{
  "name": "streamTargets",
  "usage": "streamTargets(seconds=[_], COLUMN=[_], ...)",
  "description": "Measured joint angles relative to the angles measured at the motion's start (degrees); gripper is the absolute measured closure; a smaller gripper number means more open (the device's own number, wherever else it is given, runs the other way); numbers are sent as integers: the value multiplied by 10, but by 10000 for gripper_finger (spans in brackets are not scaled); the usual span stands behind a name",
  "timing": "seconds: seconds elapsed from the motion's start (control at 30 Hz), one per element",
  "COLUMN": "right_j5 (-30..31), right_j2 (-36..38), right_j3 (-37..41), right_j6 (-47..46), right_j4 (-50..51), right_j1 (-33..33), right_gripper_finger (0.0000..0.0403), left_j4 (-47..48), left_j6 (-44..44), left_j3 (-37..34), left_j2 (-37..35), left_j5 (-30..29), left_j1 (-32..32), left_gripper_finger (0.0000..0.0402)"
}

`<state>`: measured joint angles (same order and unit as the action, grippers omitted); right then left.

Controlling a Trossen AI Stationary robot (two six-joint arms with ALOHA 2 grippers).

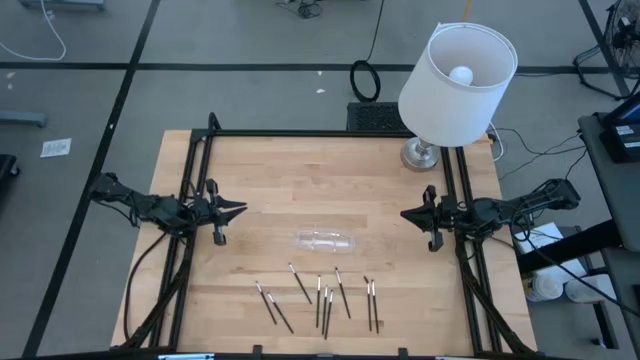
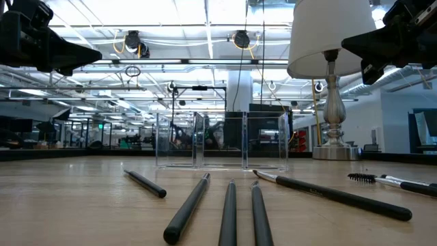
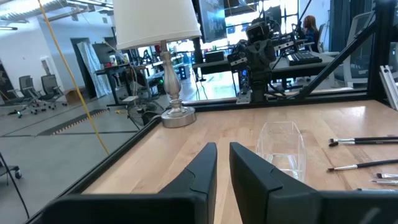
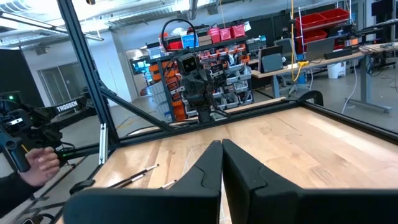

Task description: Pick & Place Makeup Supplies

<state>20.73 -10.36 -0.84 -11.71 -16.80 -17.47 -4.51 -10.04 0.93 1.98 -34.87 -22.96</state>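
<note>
Several thin dark makeup sticks [image 1: 320,295] with pale ends lie flat and scattered on the wooden table near its near edge; they also show in the low view [image 2: 229,205], the left wrist view [image 3: 367,142] and the right wrist view [image 4: 134,177]. A small clear plastic box [image 1: 325,240] [image 2: 222,140] [image 3: 281,149] stands mid-table, just beyond them. My left gripper [image 1: 240,210] [image 3: 223,152] hovers slightly open at the table's left side, pointing toward the box. My right gripper [image 1: 405,214] [image 4: 222,146] hovers shut at the right side, facing it. Both are well above the table and touch nothing.
A lamp with a white shade [image 1: 455,80] [image 2: 331,82] [image 3: 161,56] stands on the far right corner of the table. A black frame [image 1: 205,150] borders the table's sides. A person's hand [image 4: 40,163] shows beyond the table's edge. Bare wood lies between the grippers and the box.
</note>
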Motion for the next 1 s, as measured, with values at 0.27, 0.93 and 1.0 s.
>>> streamTargets(seconds=[0.27, 0.93, 1.0], right_j5=[1, 3, 5], right_j2=[0, 0, 0], right_j3=[0, 0, 0], right_j6=[4, 8, 28], right_j4=[0, -22, -22], right_j1=[0, 0, 2], right_gripper_finger=[403, 403, 403], left_j4=[0, -78, -83], left_j6=[0, -35, -36], left_j3=[0, 0, 0], left_j2=[0, 0, 0], left_j5=[0, -7, -16], left_j1=[0, 0, 0], left_gripper_finger=[350, 350, 350])
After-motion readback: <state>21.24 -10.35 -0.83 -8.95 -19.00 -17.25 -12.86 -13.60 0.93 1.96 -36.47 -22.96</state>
